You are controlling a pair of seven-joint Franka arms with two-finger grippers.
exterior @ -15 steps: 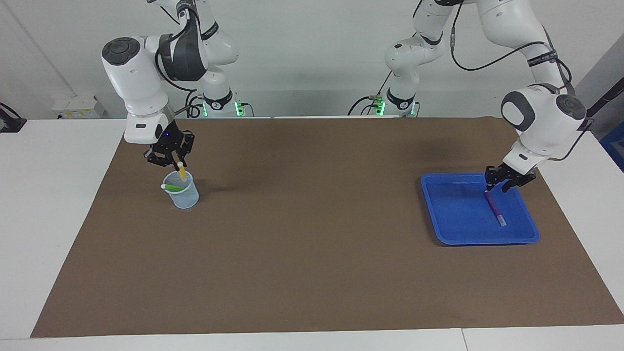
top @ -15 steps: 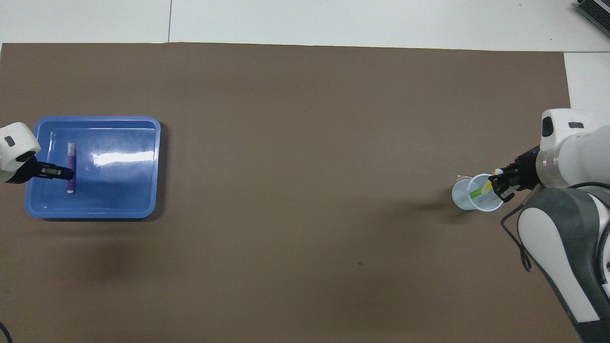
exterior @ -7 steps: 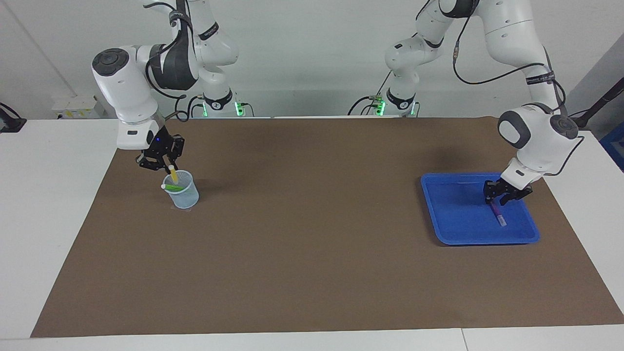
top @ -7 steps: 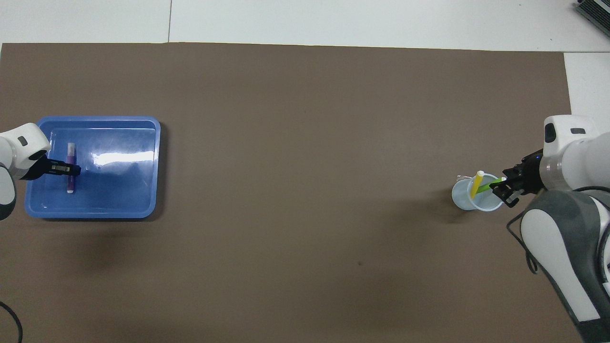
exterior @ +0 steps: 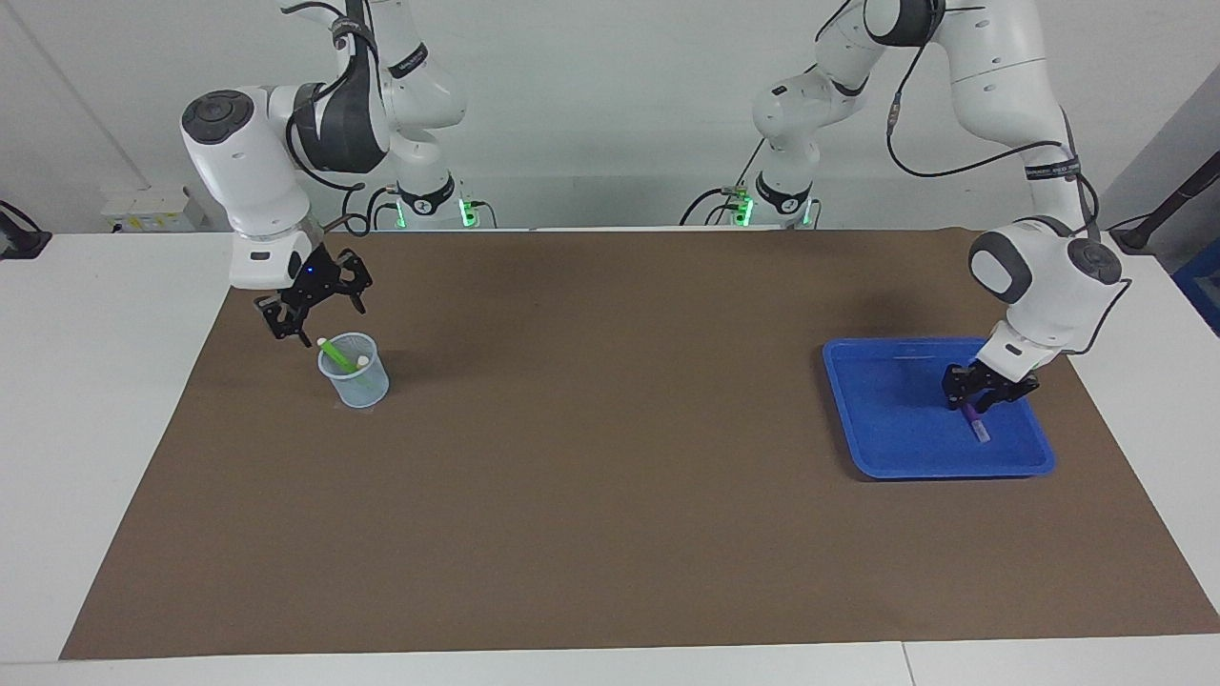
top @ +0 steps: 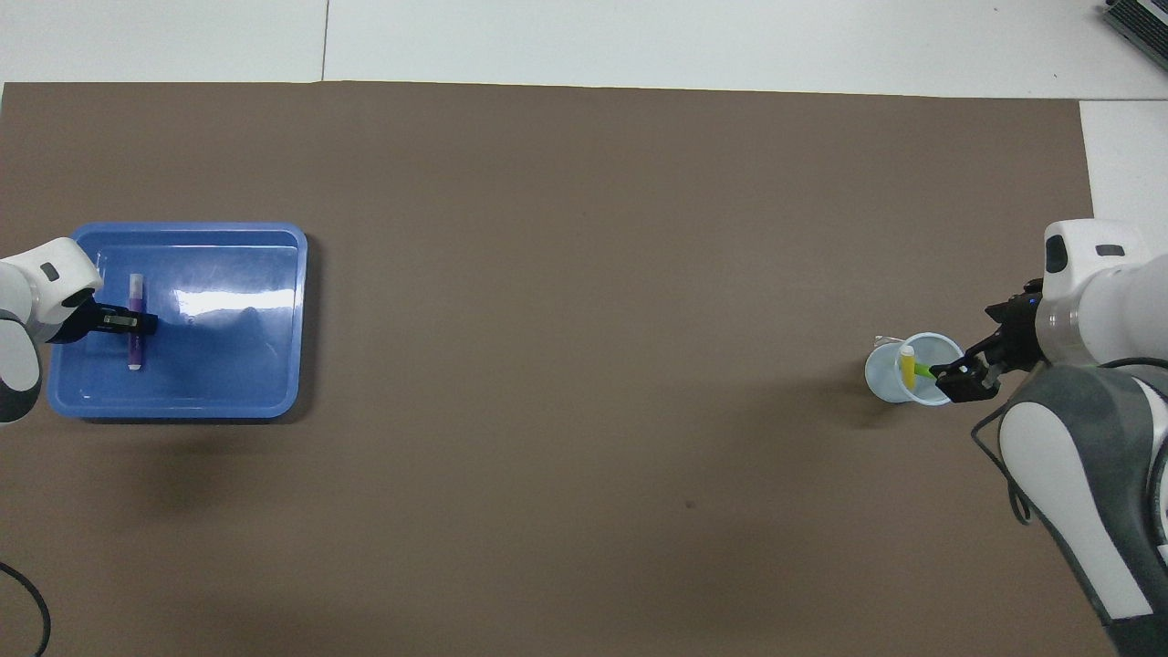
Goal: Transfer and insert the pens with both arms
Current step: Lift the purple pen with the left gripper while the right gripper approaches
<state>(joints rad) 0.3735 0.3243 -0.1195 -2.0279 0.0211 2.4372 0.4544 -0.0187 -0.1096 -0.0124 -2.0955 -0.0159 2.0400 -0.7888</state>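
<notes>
A clear plastic cup point(exterior: 355, 373) stands on the brown mat toward the right arm's end of the table. The green pen point(exterior: 335, 353) and the yellow pen point(top: 907, 362) both lean inside it. My right gripper point(exterior: 317, 309) hangs open and empty just above the cup's rim, on the side nearer the robots. The purple pen point(exterior: 976, 423) lies flat in the blue tray point(exterior: 886, 414) toward the left arm's end. My left gripper point(exterior: 980, 398) is low in the tray, right down at the pen's middle point(top: 136, 294); whether it grips the pen I cannot tell.
A brown mat point(exterior: 610, 457) covers most of the white table. A thin black stand point(exterior: 1168, 205) rises beside the table at the left arm's end.
My right gripper opened and let go of the yellow pen, which dropped deeper into the cup. My left gripper came down from above the tray onto the purple pen.
</notes>
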